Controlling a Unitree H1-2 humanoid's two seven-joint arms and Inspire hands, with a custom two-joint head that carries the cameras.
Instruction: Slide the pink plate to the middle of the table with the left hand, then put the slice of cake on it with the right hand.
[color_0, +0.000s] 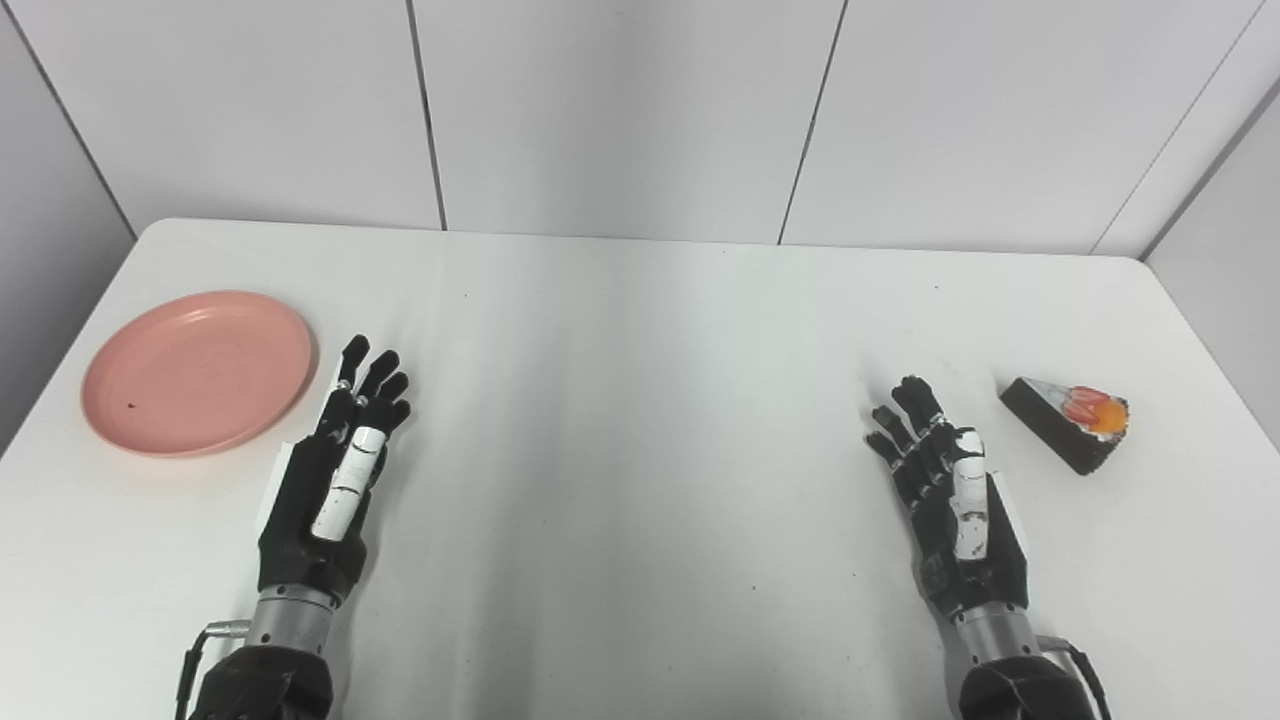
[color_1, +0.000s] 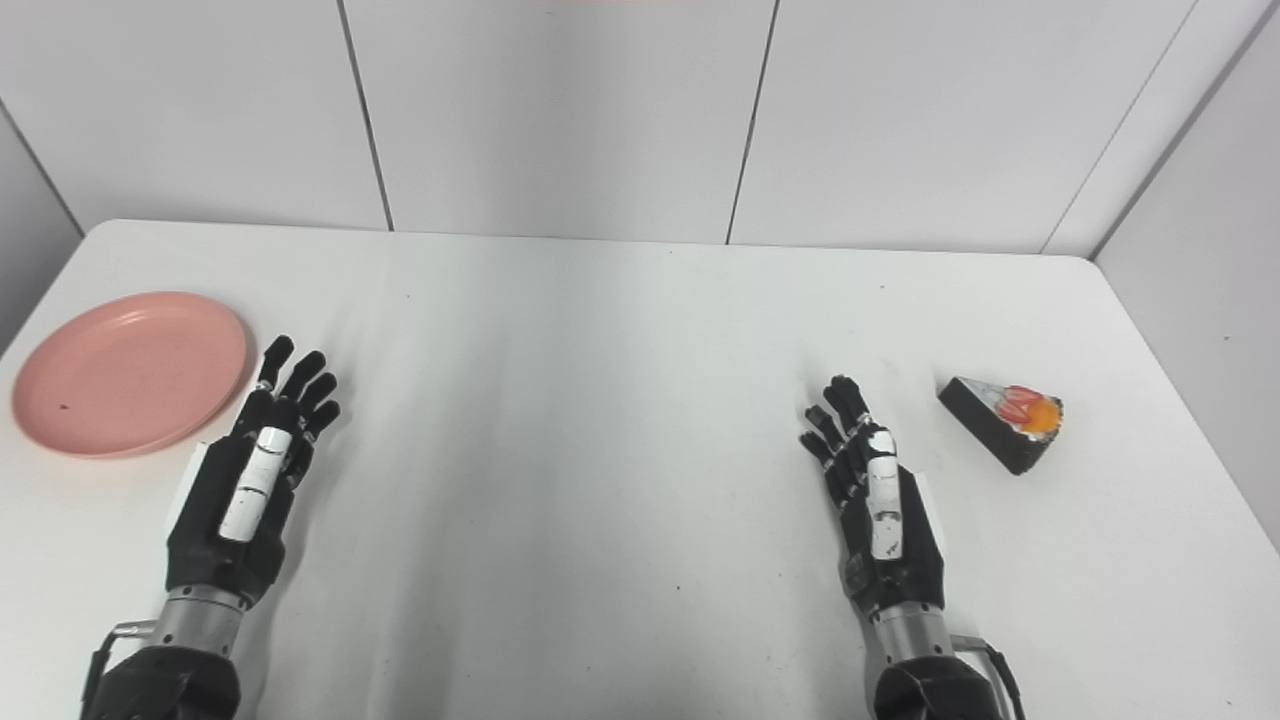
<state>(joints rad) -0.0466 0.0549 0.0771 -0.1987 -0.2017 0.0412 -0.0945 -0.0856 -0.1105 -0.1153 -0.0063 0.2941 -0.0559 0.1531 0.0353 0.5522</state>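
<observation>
A round pink plate (color_0: 197, 371) lies flat near the left edge of the white table (color_0: 640, 420). My left hand (color_0: 335, 475) is open just to the right of the plate, fingers stretched forward, holding nothing and not touching the rim. On the right side lies a dark wedge of cake (color_0: 1070, 420) with red and orange fruit on top. My right hand (color_0: 945, 490) is open a short way to the left of the cake, fingers pointing forward, apart from it.
Pale wall panels (color_0: 620, 110) close the table at the back, and a side wall (color_0: 1225, 240) runs along its right edge. Bare tabletop stretches between the two hands.
</observation>
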